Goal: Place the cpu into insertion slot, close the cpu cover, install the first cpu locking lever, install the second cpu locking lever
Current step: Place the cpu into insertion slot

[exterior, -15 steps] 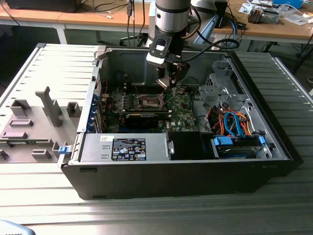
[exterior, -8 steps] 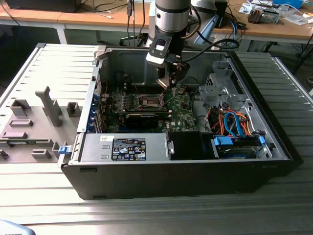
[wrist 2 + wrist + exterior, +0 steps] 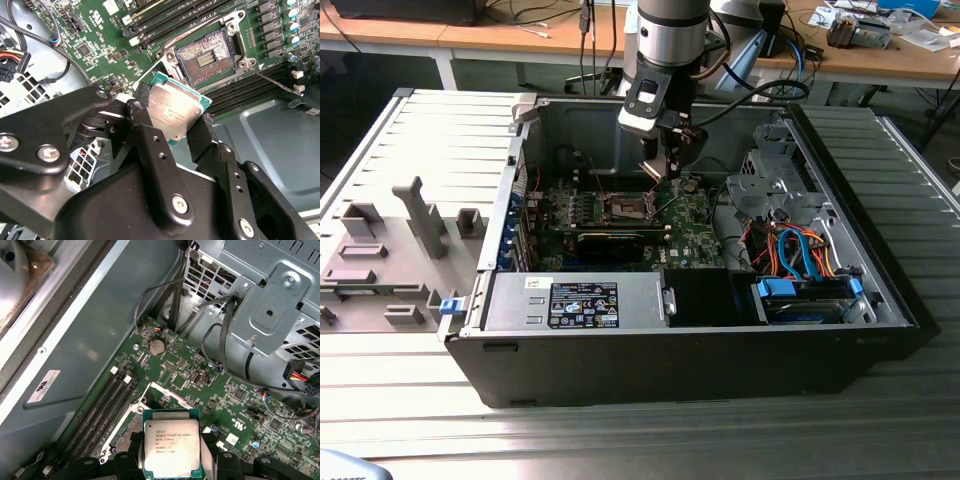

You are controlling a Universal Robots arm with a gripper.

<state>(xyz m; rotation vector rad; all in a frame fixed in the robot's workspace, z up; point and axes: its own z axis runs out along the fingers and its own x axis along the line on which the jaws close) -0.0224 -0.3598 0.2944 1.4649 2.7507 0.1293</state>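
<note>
My gripper [image 3: 176, 131] is shut on the cpu [image 3: 178, 112], a flat square chip with a grey metal face and a green edge, pinched between two black fingers [image 3: 146, 131]. It hangs tilted above the green board, a short way off the insertion slot [image 3: 207, 54], whose dark pinned centre lies uncovered. The first wrist view has the cpu [image 3: 171, 447] over the slot's silvery rim [image 3: 131, 426]. The cpu cover [image 3: 167, 391] stands raised at the slot's edge. In the exterior view the gripper [image 3: 666, 168] hovers inside the case, just beyond the slot [image 3: 625, 208].
A thin metal lever [image 3: 278, 83] sticks out beside the slot. Long black memory slots [image 3: 107, 402] flank it. A grey drive cage [image 3: 260, 300] with loose cables [image 3: 227, 340] rises close by. The case wall [image 3: 590, 125] stands behind the arm. A grey parts tray [image 3: 390, 250] lies at the exterior view's left.
</note>
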